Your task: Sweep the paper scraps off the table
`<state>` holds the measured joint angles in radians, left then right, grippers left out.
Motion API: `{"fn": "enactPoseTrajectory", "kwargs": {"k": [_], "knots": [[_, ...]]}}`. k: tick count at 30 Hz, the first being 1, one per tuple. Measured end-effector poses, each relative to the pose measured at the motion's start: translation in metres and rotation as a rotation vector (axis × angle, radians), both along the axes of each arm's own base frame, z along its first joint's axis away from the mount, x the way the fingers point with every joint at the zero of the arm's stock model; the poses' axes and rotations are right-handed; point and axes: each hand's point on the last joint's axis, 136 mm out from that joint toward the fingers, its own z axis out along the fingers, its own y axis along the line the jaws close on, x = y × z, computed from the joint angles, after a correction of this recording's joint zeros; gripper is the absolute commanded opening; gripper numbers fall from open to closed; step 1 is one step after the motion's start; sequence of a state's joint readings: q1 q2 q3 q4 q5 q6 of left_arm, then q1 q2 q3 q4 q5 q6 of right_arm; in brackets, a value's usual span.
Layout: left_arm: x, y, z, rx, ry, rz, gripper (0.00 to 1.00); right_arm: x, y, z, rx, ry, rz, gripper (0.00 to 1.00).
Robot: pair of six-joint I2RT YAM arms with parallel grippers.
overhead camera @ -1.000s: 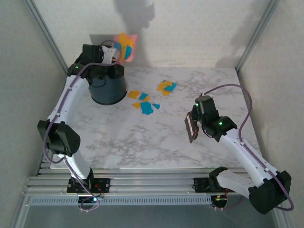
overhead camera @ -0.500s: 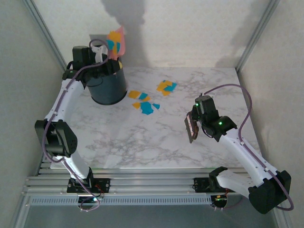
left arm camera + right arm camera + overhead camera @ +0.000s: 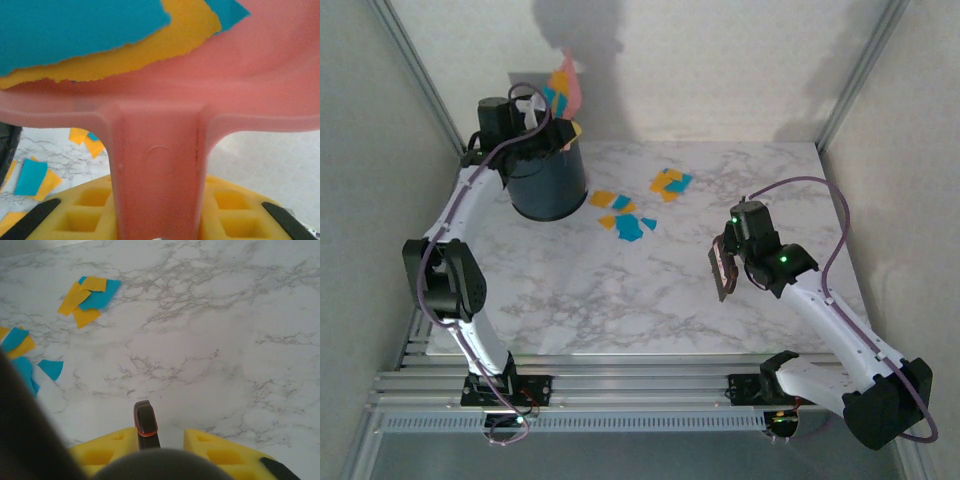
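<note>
- scraps (image 3: 625, 218): orange and teal bits in two loose groups on the table (image 3: 620, 310). One group lies just right of the bin, the other sits a little further right and back.
- More scraps, teal over orange, lie on the dustpan (image 3: 568, 82). The left wrist view shows them close up against the pink inner wall.
- dustpan: pink, tipped up steeply, held over the mouth of the bin (image 3: 548, 185) at the back-left corner.
- bin: dark, round, upright on the table, near the closer scrap group but not touching it.
- left gripper (image 3: 159, 222): yellow pads clamped on the dustpan handle from both sides. The handle runs straight up between them.
- right gripper (image 3: 150, 440): closed on a thin dark handle with an orange-red ring. This is the brush (image 3: 724, 270), which hangs off the gripper's left side in the top view.
- brush: above bare marble at mid-right, well apart from both scrap groups. I can't tell whether it touches the table.
- right wrist view: both groups are up and left of the fingers, with bare marble directly ahead.
</note>
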<state>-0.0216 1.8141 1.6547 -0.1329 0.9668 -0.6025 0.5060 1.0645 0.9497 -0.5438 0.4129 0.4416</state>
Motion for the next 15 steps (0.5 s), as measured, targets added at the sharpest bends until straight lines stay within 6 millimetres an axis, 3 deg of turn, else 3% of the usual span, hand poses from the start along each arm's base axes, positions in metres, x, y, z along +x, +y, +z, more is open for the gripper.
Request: {"fn": "enactPoseTrajectory", "kwargs": {"k": [5,15], "knots": [[0.005,-0.001,-0.005,-0.054,0.042,0.014,0.00,0.000,0.001,0.000,0.004,0.002,0.005,0.00],[0.012,-0.001,0.011,-0.151,0.053,0.043,0.00,0.000,0.001,0.000,0.004,0.002,0.005,0.00]]}}
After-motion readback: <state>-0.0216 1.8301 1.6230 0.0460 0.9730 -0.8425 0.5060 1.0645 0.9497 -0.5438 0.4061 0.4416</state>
